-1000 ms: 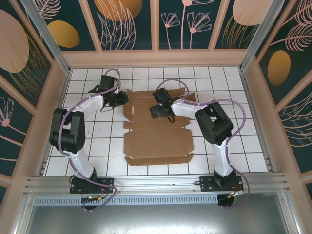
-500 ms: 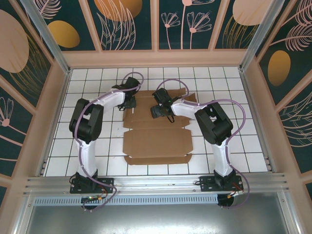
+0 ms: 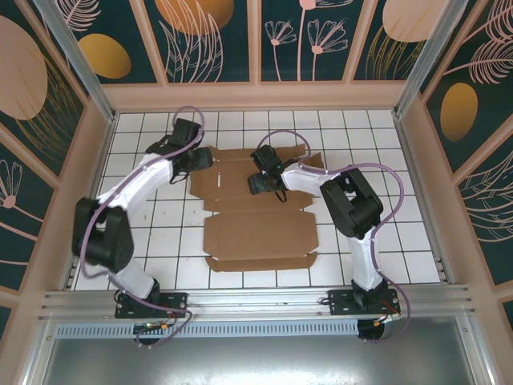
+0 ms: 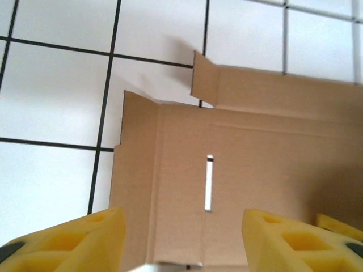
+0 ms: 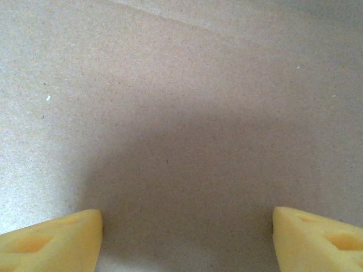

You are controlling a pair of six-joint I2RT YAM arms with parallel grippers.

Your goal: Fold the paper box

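Note:
The paper box (image 3: 256,237) is a flat brown die-cut sheet lying on the white tiled floor, several tiles wide. My left gripper (image 3: 202,160) hovers open over its far left corner. In the left wrist view the yellow fingers (image 4: 62,241) straddle a panel (image 4: 255,170) with a narrow slit (image 4: 209,184); a small flap (image 4: 199,79) stands slightly raised at the far edge. My right gripper (image 3: 256,184) is low over the sheet's far middle panel (image 5: 187,113), open, with the cardboard (image 5: 187,113) close under its fingertips (image 5: 51,238).
The white tiled floor (image 3: 160,233) is walled by beige frames and patterned panels (image 3: 96,160) on three sides. An aluminium rail (image 3: 256,301) runs along the near edge by the arm bases. Bare tiles (image 3: 385,208) lie left and right of the sheet.
The left arm swung toward the sheet and then back out to the left, its gripper staying at the far left corner. That corner now reaches farther left. The right arm held still.

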